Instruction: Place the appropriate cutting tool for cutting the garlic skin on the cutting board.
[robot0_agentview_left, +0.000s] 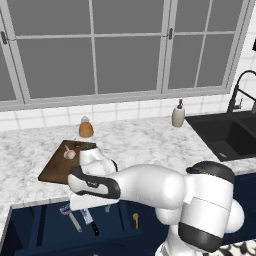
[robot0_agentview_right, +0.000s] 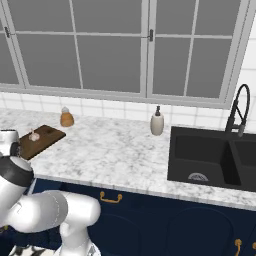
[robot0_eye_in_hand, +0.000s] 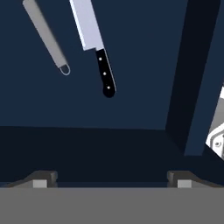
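Fingers (robot0_eye_in_hand: 112, 177) spread, empty, hovering over open drawer (robot0_eye_in_hand: 131, 109); knife (robot0_eye_in_hand: 97, 48) lies ahead of fingers, handle nearest, probably for handle grip.

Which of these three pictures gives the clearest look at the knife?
The hand view: the knife lies in the open drawer, silver blade and black riveted handle sharp and unblocked, beside a grey utensil handle. The left base view shows it small, partly under the arm. In the right base view I cannot make it out.
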